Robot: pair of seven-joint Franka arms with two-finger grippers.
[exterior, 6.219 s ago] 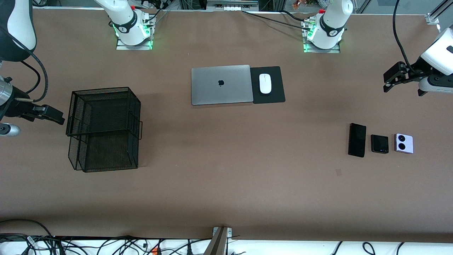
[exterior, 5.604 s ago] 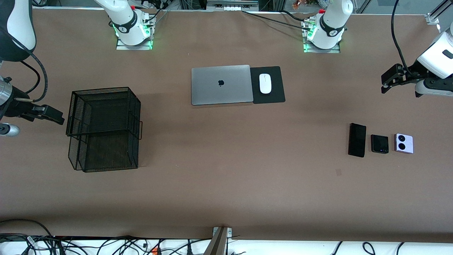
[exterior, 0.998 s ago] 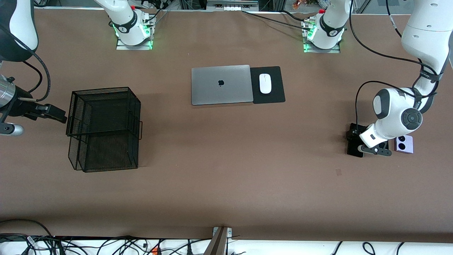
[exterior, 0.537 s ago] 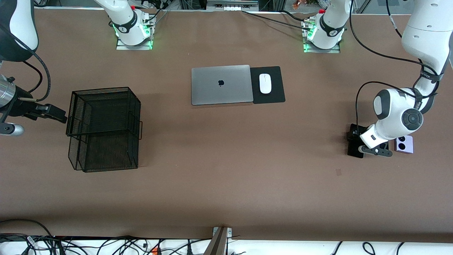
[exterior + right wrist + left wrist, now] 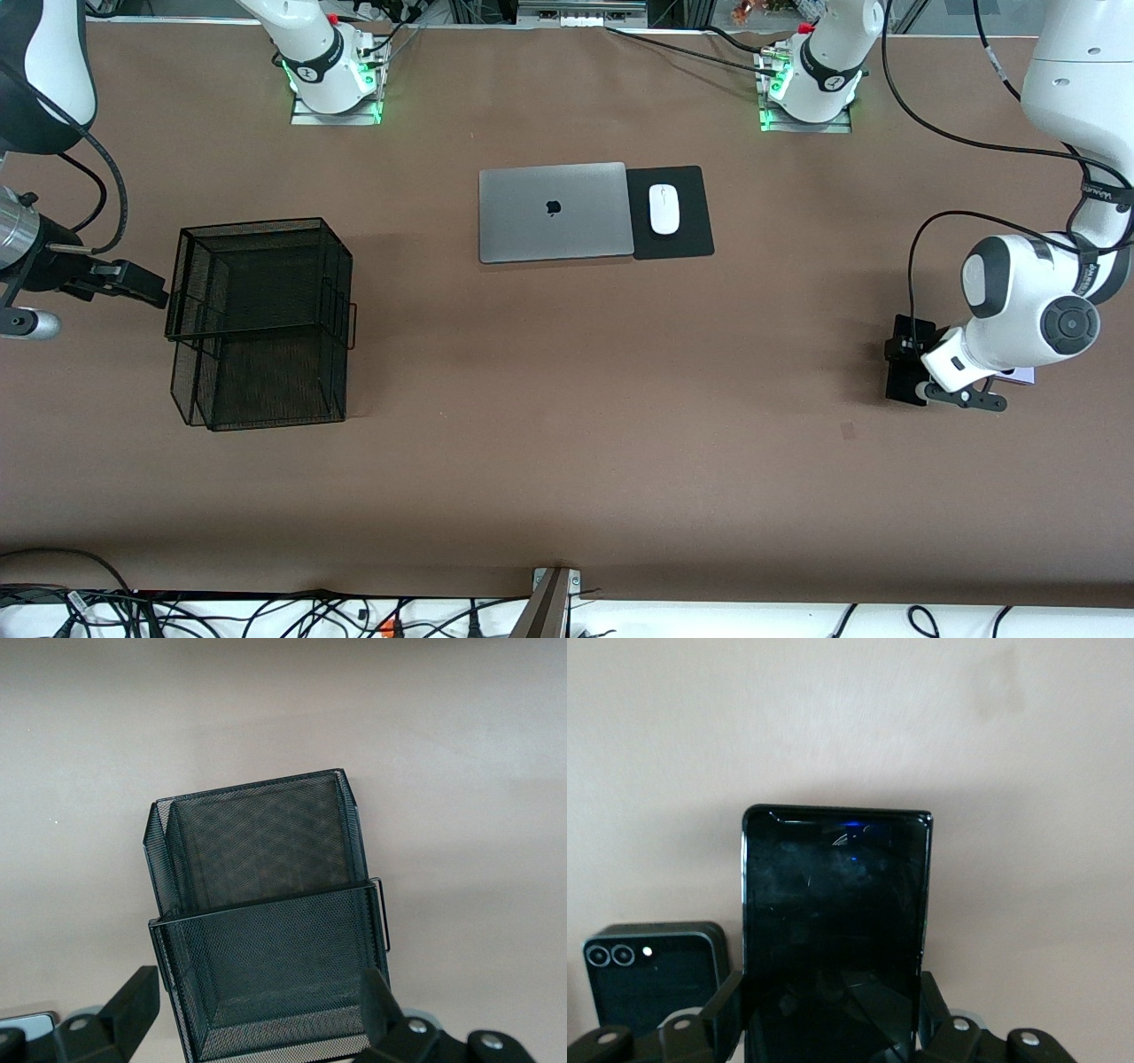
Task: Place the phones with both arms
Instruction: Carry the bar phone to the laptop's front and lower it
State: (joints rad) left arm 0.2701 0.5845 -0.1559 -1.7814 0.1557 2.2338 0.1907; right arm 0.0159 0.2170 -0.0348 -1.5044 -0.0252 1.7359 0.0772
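Observation:
My left gripper (image 5: 908,359) is shut on the long black phone (image 5: 902,388) near the left arm's end of the table. In the left wrist view the phone (image 5: 833,904) sits between the two fingers (image 5: 726,1014) and hangs just over the tabletop. The small dark squarish phone (image 5: 651,970) lies on the table beside it and is hidden under the arm in the front view. Only a sliver of the lavender-white phone (image 5: 1021,377) shows past the left wrist. My right gripper (image 5: 124,285) is open and empty, and waits beside the black mesh basket (image 5: 257,226).
The two-tier basket also fills the right wrist view (image 5: 266,904), with my right gripper (image 5: 261,1010) above it. A closed grey laptop (image 5: 554,211) and a white mouse (image 5: 663,208) on a black pad (image 5: 687,241) lie near the arms' bases.
My left arm came down over the phones, shut on the long black phone and has lifted it a little. The right arm has not moved.

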